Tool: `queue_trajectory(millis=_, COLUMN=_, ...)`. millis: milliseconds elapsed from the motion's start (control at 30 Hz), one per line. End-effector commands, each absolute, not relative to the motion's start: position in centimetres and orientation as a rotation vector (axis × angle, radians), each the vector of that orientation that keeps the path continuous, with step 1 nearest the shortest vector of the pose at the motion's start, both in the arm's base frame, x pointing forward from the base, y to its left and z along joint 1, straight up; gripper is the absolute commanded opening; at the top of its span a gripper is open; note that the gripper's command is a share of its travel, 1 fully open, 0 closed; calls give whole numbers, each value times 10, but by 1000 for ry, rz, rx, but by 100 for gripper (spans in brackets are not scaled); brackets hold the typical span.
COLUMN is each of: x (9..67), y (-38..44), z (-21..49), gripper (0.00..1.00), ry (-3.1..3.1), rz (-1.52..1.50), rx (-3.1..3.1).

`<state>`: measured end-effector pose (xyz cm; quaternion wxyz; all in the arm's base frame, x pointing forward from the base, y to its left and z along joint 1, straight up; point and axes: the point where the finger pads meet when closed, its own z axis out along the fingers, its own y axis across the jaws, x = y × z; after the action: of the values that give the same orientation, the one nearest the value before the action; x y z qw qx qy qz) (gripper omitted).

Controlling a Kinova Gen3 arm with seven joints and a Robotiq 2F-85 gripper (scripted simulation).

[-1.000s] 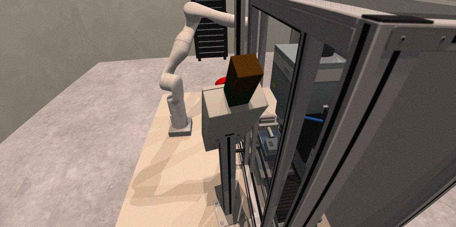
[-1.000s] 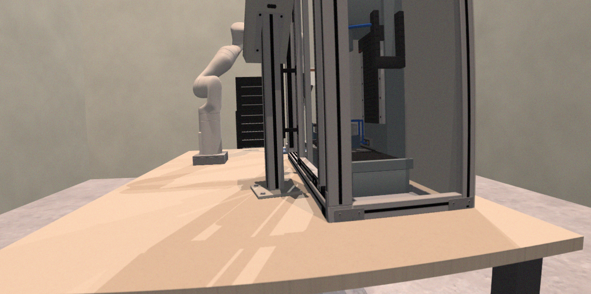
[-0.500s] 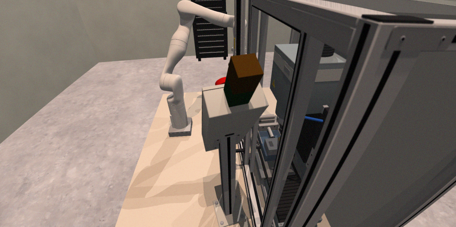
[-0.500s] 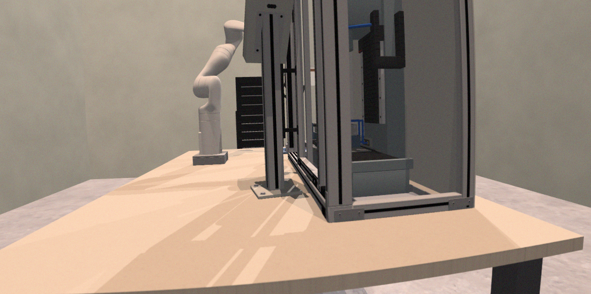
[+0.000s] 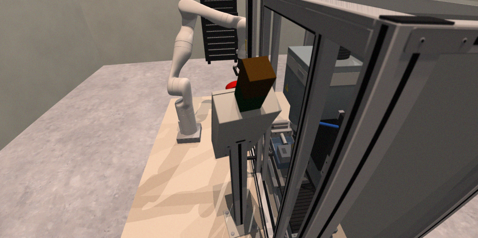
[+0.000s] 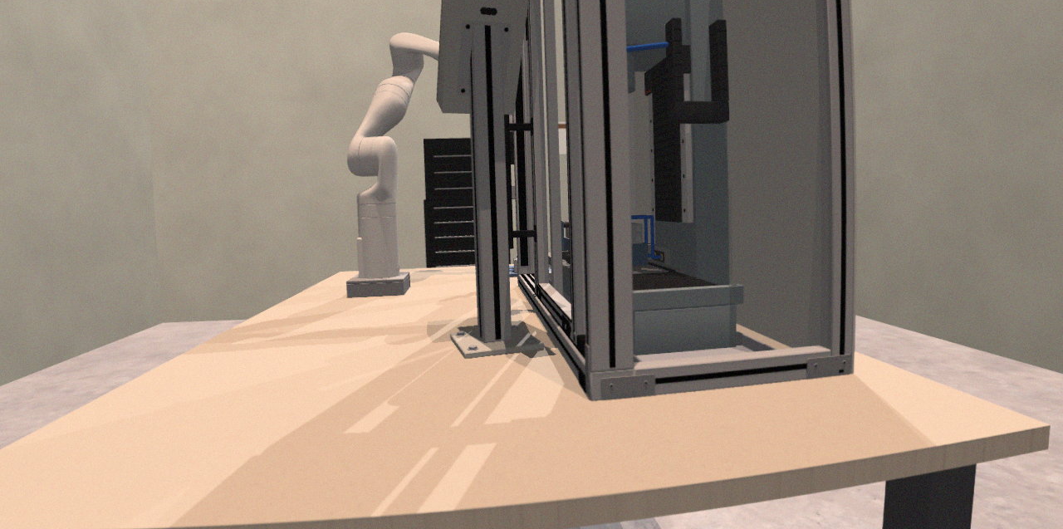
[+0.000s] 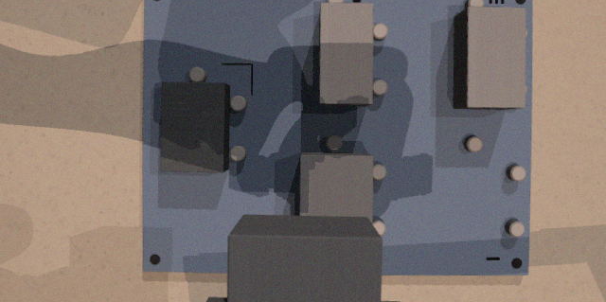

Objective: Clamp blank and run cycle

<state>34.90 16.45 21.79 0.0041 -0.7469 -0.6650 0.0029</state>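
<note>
The blank (image 7: 304, 269) I take to be the task's is between my fingers, held above the blue plate (image 7: 265, 18) near its lower edge in the wrist view. My gripper (image 5: 235, 70) (image 7: 304, 299) is partway closed on it. Its face reaches from one finger to the other; the rest runs out of view, so I can't tell its long axis. Beneath it, on the plate, a wide pale blank (image 7: 338, 186) is partly hidden. The spot by the plate's numeral 1 has pegs but no blank, so I judge mine belongs there. Farther up the plate stand the blank at 4 (image 7: 347, 56) and the one at 3 (image 7: 496, 58); the dark setting master (image 7: 193, 127) sits at the plate's left, upright as far as I can tell. I can't confirm the width match from here. My one arm (image 5: 183, 44) (image 6: 382, 105) must carry the blank from the plate into the guard (image 5: 325, 69) (image 6: 605, 154), high enough to spare these neighbours. Tan tabletop surrounds the plate.
</note>
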Motion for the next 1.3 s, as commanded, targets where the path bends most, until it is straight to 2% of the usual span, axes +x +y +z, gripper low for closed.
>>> queue_trajectory(millis=0, x=318, y=168, z=220, gripper=10, ry=-2100, rz=-4, rx=-2332)
queue_trajectory(millis=433, x=308, y=168, z=220, gripper=10, ry=-2102, rz=-7, rx=-2332)
queue_trajectory(millis=600, x=258, y=170, z=222, gripper=10, ry=-2102, rz=-7, rx=-2331)
queue_trajectory(millis=1000, x=258, y=170, z=222, gripper=10, ry=-2102, rz=-7, rx=-2331)
queue_trajectory(millis=1167, x=209, y=172, z=223, gripper=10, ry=-2102, rz=-6, rx=-2331)
queue_trajectory(millis=1267, x=209, y=172, z=223, gripper=10, ry=-2102, rz=-6, rx=-2331)
